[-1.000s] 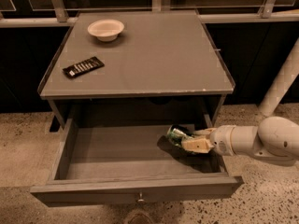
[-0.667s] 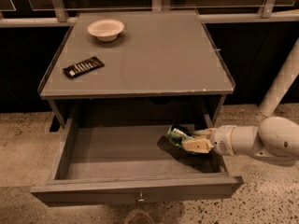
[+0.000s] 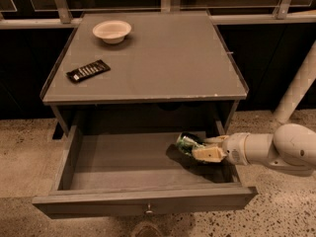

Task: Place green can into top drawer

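My gripper (image 3: pixel 198 147) is inside the open top drawer (image 3: pixel 123 163), at its right-hand end, reaching in from the right on my pale arm (image 3: pixel 276 148). Its 2 fingers (image 3: pixel 209 154) are opening around the green can (image 3: pixel 186 143), which lies on its side between the tips, one end pointing left toward the middle of the drawer. A dark shadow sits on the drawer floor just under the can. I judge that the can is low over the floor or barely resting on it, but I cannot tell which.

I expect this can to be light, thin-walled and easy to crush. Its body already looks uneven, so a hard squeeze would only dent it more. The metal skin is smooth and may slip, and a can on its side will roll once released. The best hold is across the cylindrical body near the middle, where the fingers span it squarely, and that is roughly where my fingers are, perhaps nearer 1 end.

The rest of the drawer floor to the left is bare, and the front panel carries 1 small knob (image 3: pixel 148 211). On the tabletop (image 3: pixel 163 63) above, well apart from my work, stand a pale bowl (image 3: pixel 112 31) and a flat black remote (image 3: pixel 88 70).
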Available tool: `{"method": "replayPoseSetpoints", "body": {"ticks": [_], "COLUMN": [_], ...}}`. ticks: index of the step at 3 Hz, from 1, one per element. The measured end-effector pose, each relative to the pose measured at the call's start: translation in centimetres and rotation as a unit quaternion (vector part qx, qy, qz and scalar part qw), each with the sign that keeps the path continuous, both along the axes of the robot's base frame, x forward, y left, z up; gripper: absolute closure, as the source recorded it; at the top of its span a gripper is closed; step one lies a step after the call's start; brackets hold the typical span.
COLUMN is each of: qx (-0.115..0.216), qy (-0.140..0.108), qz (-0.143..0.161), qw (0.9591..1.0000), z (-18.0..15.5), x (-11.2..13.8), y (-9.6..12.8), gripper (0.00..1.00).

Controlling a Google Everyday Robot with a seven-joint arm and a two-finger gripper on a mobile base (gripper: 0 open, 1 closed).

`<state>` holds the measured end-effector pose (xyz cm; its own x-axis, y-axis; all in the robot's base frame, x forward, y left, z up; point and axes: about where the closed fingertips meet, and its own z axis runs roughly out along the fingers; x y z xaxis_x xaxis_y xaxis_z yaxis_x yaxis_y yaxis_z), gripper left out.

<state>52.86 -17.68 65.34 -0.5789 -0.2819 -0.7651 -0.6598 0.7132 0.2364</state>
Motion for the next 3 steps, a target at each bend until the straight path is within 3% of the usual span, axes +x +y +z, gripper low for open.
{"method": "replayPoseSetpoints", "body": {"ticks": [1,2,3], "qx": [0.0,0.0,0.0], "qy": [0.0,0.0,0.0], "qz": [0.0,0.0,0.0], "qw": [1.0,1.0,1.0], "z": [0.0,0.0,0.0], "x": [0.0,0.0,0.0], "y": [0.0,0.01,0.01], "gripper": [0.13,0.0,0.0]}}
